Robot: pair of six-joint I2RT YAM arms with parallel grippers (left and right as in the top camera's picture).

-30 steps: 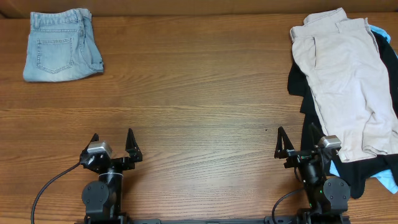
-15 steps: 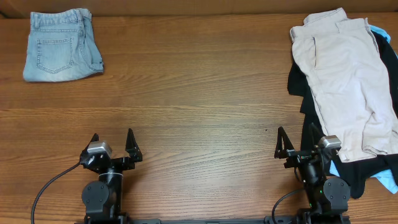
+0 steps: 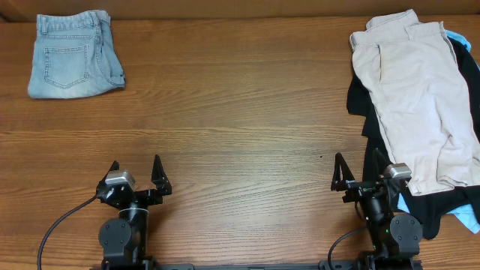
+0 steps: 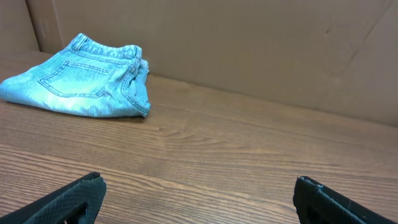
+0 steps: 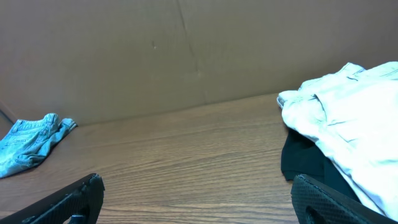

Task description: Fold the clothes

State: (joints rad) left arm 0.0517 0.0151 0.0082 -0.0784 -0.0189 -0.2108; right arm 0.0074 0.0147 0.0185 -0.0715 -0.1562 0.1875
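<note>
Pale beige khaki shorts (image 3: 420, 97) lie spread on top of a pile at the right side of the table, over a black garment (image 3: 371, 124) and a light-blue garment (image 3: 466, 219). The shorts (image 5: 354, 124) and the black garment (image 5: 305, 158) also show in the right wrist view. My left gripper (image 3: 136, 174) is open and empty near the front edge, left of centre; its fingers show in the left wrist view (image 4: 199, 199). My right gripper (image 3: 357, 171) is open and empty at the front, just left of the pile, also seen in its own view (image 5: 196, 199).
Folded light-blue denim shorts (image 3: 71, 54) lie at the table's far left corner, also in the left wrist view (image 4: 81, 93) and the right wrist view (image 5: 28, 146). A brown cardboard wall (image 4: 249, 43) stands along the back edge.
</note>
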